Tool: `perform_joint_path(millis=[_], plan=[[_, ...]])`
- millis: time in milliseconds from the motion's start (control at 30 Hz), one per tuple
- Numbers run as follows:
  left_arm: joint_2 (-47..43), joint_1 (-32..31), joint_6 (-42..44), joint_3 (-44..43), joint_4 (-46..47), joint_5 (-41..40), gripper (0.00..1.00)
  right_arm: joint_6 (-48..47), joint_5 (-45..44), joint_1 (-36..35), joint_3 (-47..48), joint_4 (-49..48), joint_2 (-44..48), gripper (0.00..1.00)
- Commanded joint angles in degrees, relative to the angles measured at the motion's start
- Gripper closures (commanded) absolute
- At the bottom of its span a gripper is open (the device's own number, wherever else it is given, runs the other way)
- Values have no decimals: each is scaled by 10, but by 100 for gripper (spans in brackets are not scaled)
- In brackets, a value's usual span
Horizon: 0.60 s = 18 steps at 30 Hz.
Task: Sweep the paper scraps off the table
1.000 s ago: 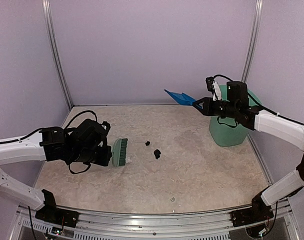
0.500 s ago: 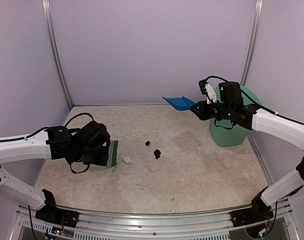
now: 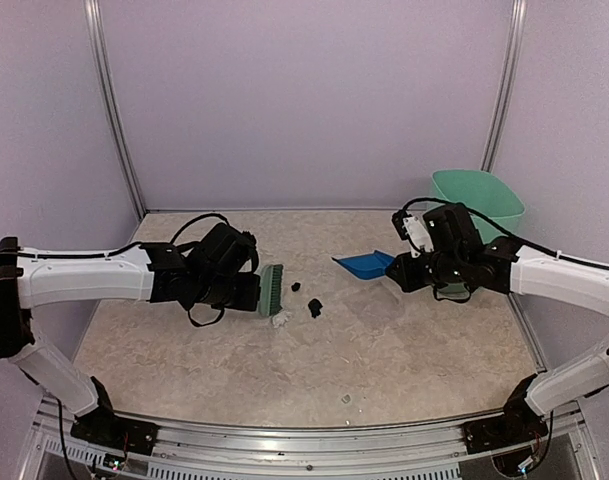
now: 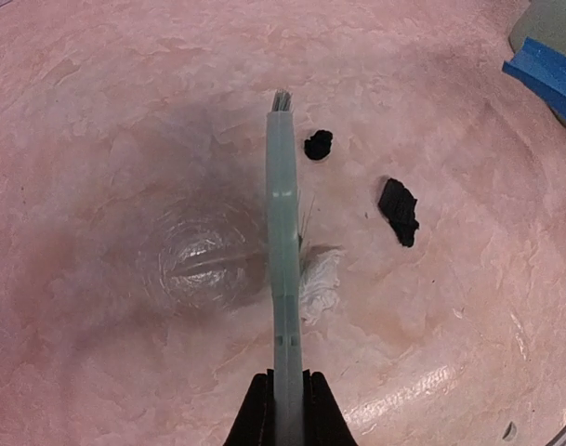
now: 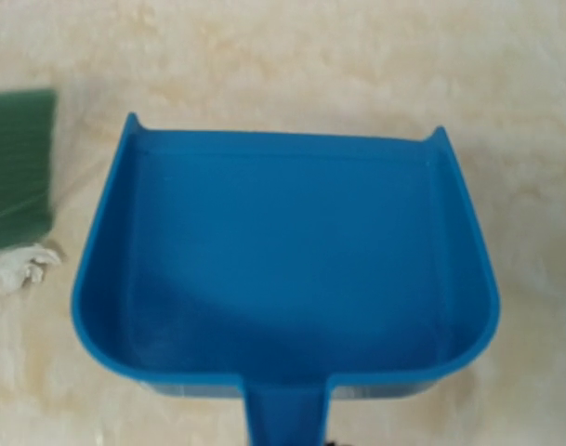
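Observation:
Two black paper scraps (image 3: 296,287) (image 3: 315,308) and a white one (image 3: 280,320) lie mid-table (image 3: 404,350). My left gripper (image 3: 246,292) is shut on the handle of the green brush (image 3: 272,290), which stands on edge just left of them. In the left wrist view the brush (image 4: 283,232) runs straight ahead from the gripper (image 4: 287,409); the white scrap (image 4: 320,283) touches its right side and the black scraps (image 4: 319,144) (image 4: 399,211) lie further right. My right gripper (image 3: 399,272) is shut on the handle of the blue dustpan (image 3: 364,265), which is well above the table, mouth toward the scraps. The pan (image 5: 283,269) looks empty.
A mint-green bin (image 3: 479,195) stands at the back right, behind my right arm. One tiny pale scrap (image 3: 346,399) lies near the front rail. Purple walls close in the left, back and right sides.
The left arm swept the brush rightward, pushing the white scrap toward the black ones. The right arm brought the dustpan down from beside the bin's rim but still well above the table.

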State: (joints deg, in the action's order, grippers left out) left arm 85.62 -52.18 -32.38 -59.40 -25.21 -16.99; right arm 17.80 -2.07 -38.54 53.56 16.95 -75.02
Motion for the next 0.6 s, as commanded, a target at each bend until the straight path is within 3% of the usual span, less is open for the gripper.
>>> perform_joint_path(millis=[0, 133, 300, 567], plan=[[48, 4, 12, -53, 73, 10, 100, 41, -49, -29, -21, 62, 51, 100], [70, 9, 18, -80, 60, -24, 100, 56, -64, -64, -33, 106, 80, 100], [31, 3, 23, -89, -1, -57, 100, 52, -59, -116, -39, 114, 65, 100], [-56, -40, -24, -25, -109, -87, 100, 29, -84, -123, -63, 75, 43, 100]])
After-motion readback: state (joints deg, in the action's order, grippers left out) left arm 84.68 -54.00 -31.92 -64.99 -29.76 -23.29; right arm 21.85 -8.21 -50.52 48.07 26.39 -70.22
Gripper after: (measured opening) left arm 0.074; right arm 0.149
